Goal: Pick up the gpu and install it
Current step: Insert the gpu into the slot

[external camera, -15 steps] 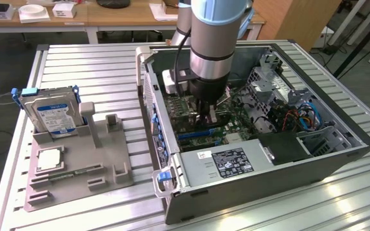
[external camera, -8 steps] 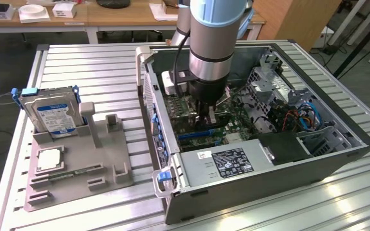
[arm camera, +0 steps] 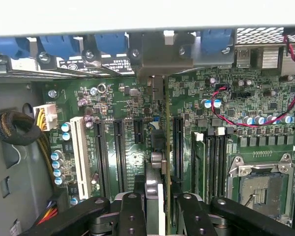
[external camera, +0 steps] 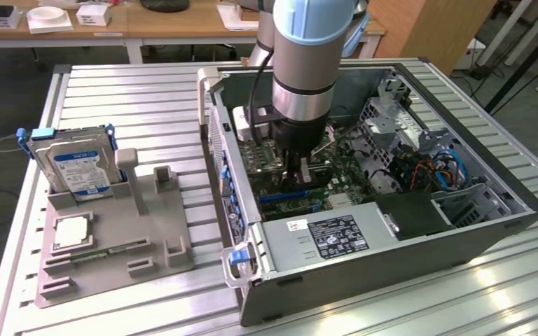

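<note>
Ribbed aluminium slats make up the counter (external camera: 120, 91), which stands on a dark floor (external camera: 8, 105) with wooden tables (external camera: 157, 24) behind it. On the exterior view's left, a grey fixture tray (external camera: 120, 231) lies flat on the slats. It holds an upright hard drive (external camera: 78, 164) with a blue-white label, a CPU (external camera: 71, 231) and a narrow memory stick (external camera: 110, 252). A strip of bare slats separates the tray from the open computer case (external camera: 493, 210), which lies on its side and takes up the exterior view's right half. The case's power supply (external camera: 335, 238) sits at its near end.

The robot arm (external camera: 307, 63) comes straight down into the case, with its end effector (external camera: 299, 168) low over the motherboard (arm camera: 128, 98). In the wrist view the end effector (arm camera: 160, 216) is clamped on the gpu (arm camera: 156, 182), with one black finger (arm camera: 132, 216) against each face. The card stands on edge and runs toward the rear wall of the case, where blue latches (arm camera: 108, 42) line the bracket openings. It sits between two long black expansion slots, and I cannot tell whether its lower edge is seated.

Room around the card is tight. Black slots and a white PCI slot (arm camera: 81, 147) lie on one side. Memory slots and the open CPU socket (arm camera: 258, 189) lie on the other, and a red-black twisted wire (arm camera: 226, 108) loops over the board near the socket.
</note>
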